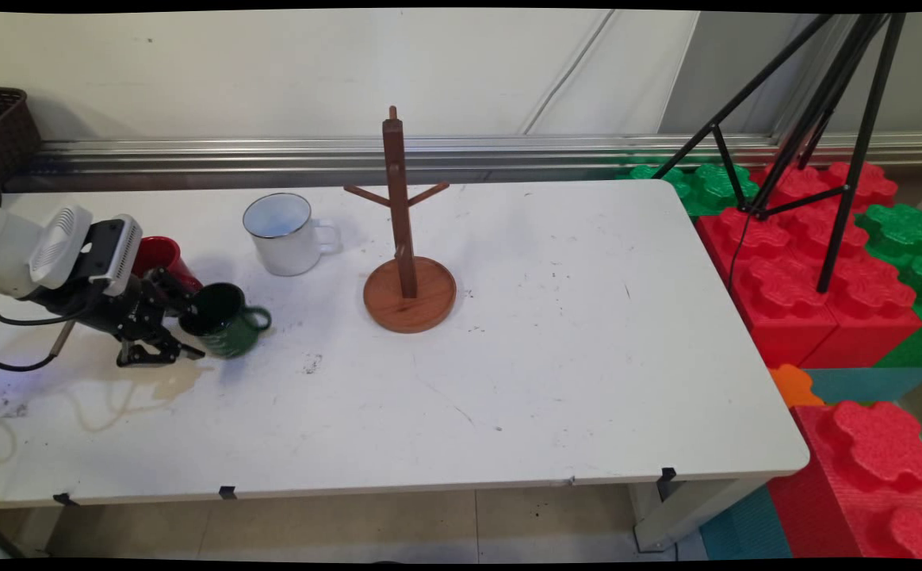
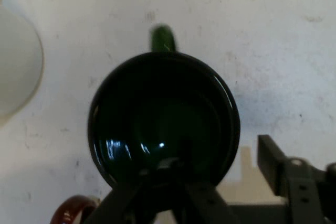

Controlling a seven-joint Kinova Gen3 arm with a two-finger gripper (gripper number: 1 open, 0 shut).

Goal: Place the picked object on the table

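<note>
Green mug (image 1: 224,319) stands upright on the white table (image 1: 556,349), right at the tips of the gripper (image 1: 181,333), its handle turned to the side away from the hand. In the hand view the mug (image 2: 164,121) fills the middle, seen from above into its dark mouth, with the handle pointing straight ahead of the gripper (image 2: 220,171). One finger (image 2: 168,174) sits at the near rim and appears to reach inside the mouth; the other finger (image 2: 273,158) stands outside the wall, with a strip of table showing between it and the mug. So the jaws are spread apart, straddling the near wall of the mug, not closed on it; whether the inner finger touches the rim cannot be told.

Behind the gripper's linkage, on its far side from the camera, a red mug (image 1: 161,258) stands partly hidden. Beyond the green mug and off to one side is a white enamel mug (image 1: 282,235), well apart from the fingers. Farther ahead, past the green mug's handle, a wooden mug tree (image 1: 407,254) stands upright on its round base, all pegs bare.
</note>
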